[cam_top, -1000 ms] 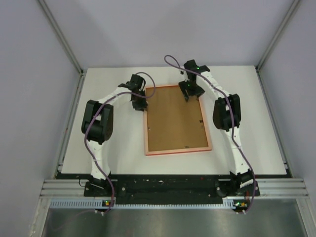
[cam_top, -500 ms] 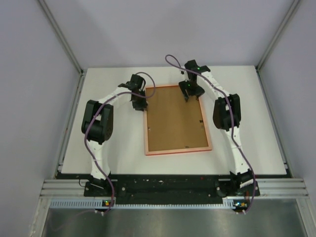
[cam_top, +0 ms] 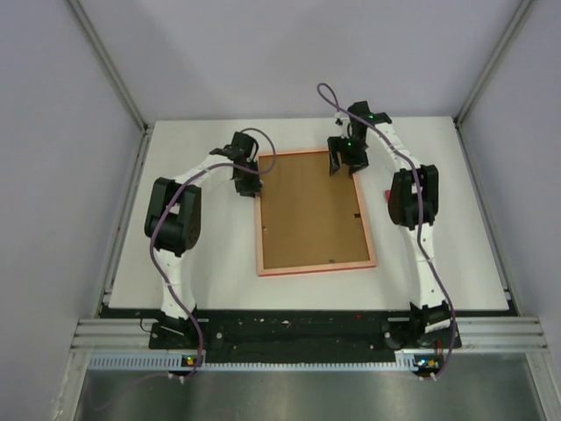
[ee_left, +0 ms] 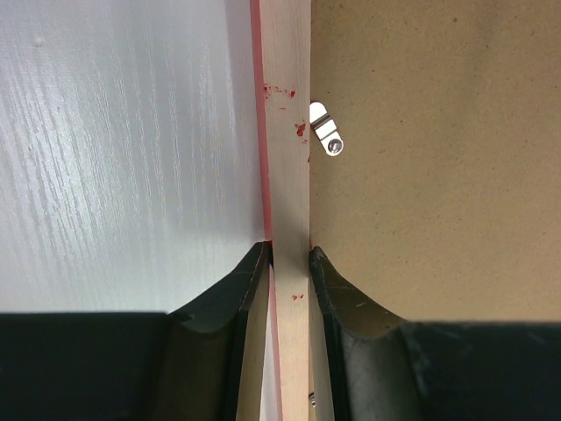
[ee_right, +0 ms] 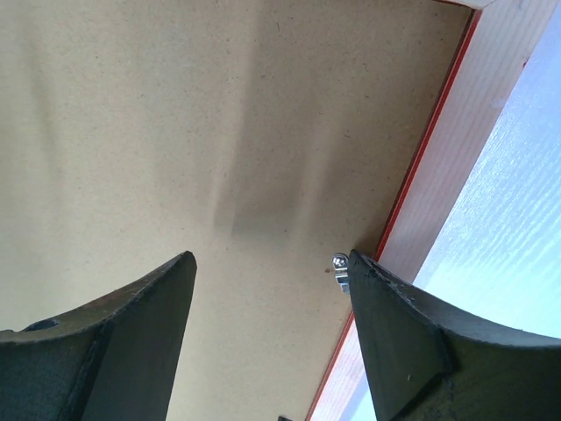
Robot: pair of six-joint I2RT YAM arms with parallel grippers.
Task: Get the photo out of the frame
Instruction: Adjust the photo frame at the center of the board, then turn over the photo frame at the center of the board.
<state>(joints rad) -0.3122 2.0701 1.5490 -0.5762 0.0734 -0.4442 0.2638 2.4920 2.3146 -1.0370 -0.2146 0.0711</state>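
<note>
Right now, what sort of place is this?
Probably a robot test cell: plain grey walls box in a white table, with left arm and right arm bolted beside an aluminium rail.

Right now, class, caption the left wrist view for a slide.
Left pincer clamped on the frame, beside a metal clip.

Matt fibrebd backing (ee_left: pixel 438 175); wood frame (ee_left: pixel 289 132); shiny metal clip (ee_left: pixel 326 128).

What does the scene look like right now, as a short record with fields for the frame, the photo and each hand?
frame: back side up, backing board in place
photo: not visible
left hand: shut on the frame's left rail
right hand: open, over the backing board near its far right corner, beside a metal clip
</note>
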